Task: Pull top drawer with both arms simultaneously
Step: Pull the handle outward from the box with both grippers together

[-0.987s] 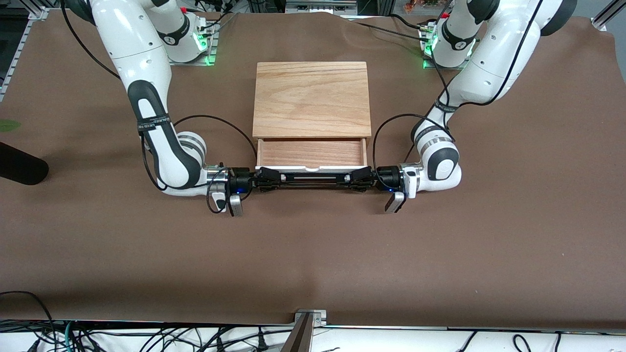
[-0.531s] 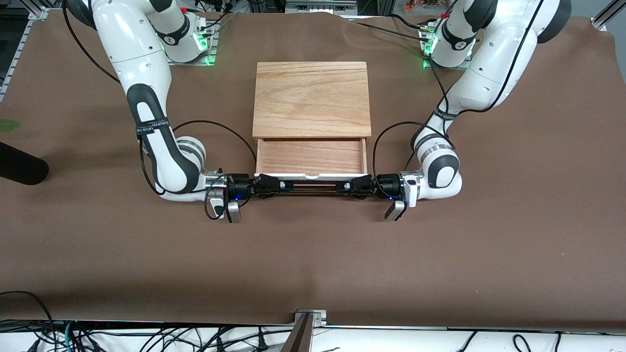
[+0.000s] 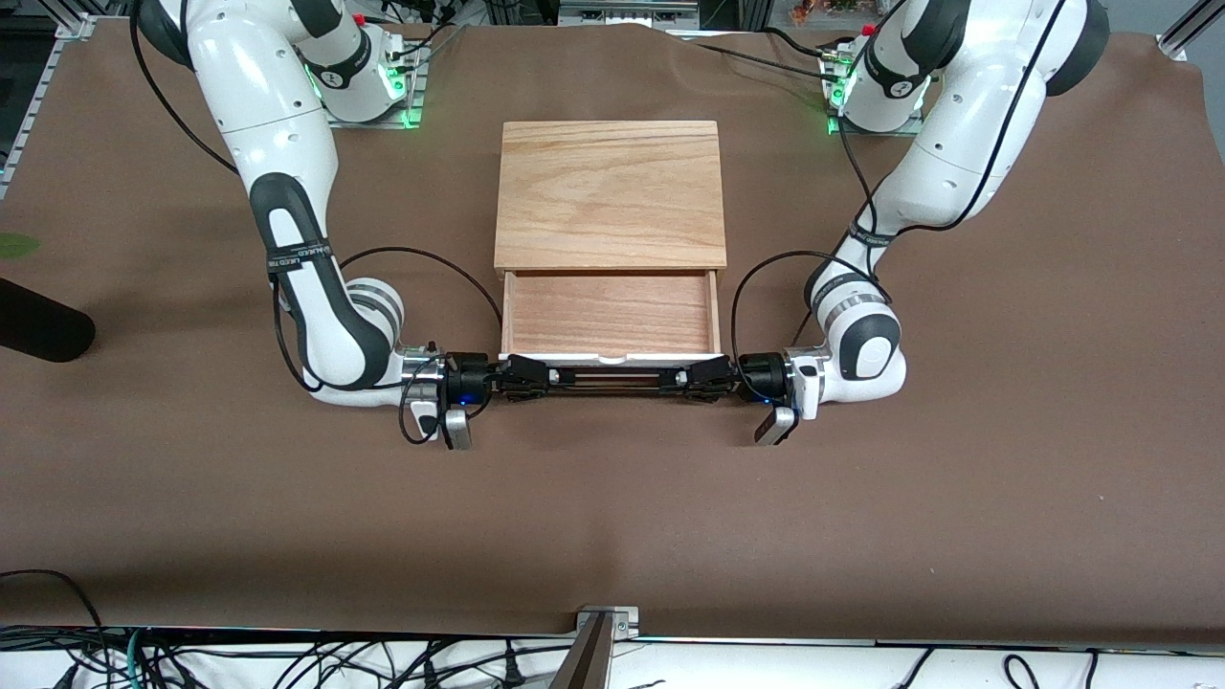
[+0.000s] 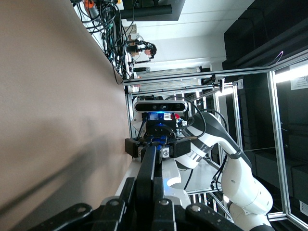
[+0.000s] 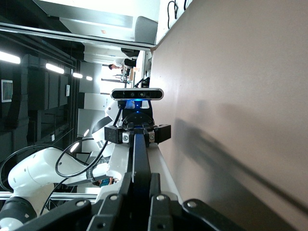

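The top drawer [image 3: 611, 314] stands pulled out of the wood-topped cabinet [image 3: 610, 196], its reddish-wood inside showing. Its white front panel [image 3: 574, 358] faces the front camera, with the thin black handle [image 3: 612, 378] along it. My right gripper [image 3: 534, 376] is shut on the handle's end toward the right arm's side. My left gripper [image 3: 696, 376] is shut on the other end. In the left wrist view the handle [image 4: 150, 166] runs between my left gripper's [image 4: 143, 186] fingers. In the right wrist view the handle [image 5: 139, 156] runs between my right gripper's [image 5: 140, 180] fingers.
Brown cloth [image 3: 612, 517] covers the table. A dark rounded object [image 3: 38, 330] and a small green thing [image 3: 14, 246] lie at the right arm's end. A metal bracket [image 3: 603, 622] and cables [image 3: 287, 665] line the table's front edge.
The drawer has slid farther out toward the front camera. Both grippers have moved with the handle, still shut on it.
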You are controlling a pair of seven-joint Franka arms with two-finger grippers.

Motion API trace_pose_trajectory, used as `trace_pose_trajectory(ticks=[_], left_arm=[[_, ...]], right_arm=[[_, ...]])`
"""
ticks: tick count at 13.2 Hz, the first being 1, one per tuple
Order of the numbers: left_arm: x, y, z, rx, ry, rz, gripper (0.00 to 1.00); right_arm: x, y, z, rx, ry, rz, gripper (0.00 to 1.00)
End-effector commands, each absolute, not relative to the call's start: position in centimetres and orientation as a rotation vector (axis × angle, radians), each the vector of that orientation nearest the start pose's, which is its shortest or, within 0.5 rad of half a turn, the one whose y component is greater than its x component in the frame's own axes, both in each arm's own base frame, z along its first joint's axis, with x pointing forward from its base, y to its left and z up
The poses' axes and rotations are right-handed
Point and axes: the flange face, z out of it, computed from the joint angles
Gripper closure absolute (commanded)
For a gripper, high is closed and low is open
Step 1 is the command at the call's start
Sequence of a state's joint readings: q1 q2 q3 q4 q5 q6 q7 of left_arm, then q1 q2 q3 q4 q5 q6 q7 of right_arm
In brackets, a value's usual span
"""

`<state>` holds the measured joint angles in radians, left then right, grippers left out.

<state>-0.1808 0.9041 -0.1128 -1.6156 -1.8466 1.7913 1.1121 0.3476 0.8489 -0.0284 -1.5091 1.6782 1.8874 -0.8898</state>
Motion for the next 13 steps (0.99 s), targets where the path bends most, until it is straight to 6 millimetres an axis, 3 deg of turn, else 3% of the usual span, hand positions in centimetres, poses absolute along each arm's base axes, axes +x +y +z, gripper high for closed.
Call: trace_pose_trajectory(ticks=[1,2,3,5,7,8,10,13], left_arm=[[60.7,-23.3,5.2,1.707,0.029,0.157,1.00],[60.2,-23.2,4.8,1.712,0.036,0.145,0.94],[59.8,-23.2,4.6,1.716,0.042,0.135,0.74],[58.6,-22.8,3.8,1.727,0.053,0.118,0.46],[57.7,-22.6,3.4,1.735,0.060,0.106,0.28],[57.3,-22.5,3.2,1.740,0.064,0.100,0.03],[56.8,-22.1,3.7,1.747,0.076,0.096,0.00],[58.3,-21.6,6.4,1.734,0.104,0.096,0.00]], right_arm=[[70.5,25.6,27.8,-1.603,-0.077,-0.197,1.00],[70.5,25.6,27.7,-1.603,-0.077,-0.197,1.00],[70.5,25.6,27.6,-1.604,-0.076,-0.196,1.00],[70.6,25.5,27.6,-1.604,-0.075,-0.197,1.00],[70.6,25.4,27.7,-1.603,-0.076,-0.198,1.00],[70.5,25.5,27.6,-1.601,-0.076,-0.195,1.00],[70.6,25.5,27.7,-1.600,-0.078,-0.196,1.00],[70.6,25.5,27.7,-1.600,-0.079,-0.196,1.00]])
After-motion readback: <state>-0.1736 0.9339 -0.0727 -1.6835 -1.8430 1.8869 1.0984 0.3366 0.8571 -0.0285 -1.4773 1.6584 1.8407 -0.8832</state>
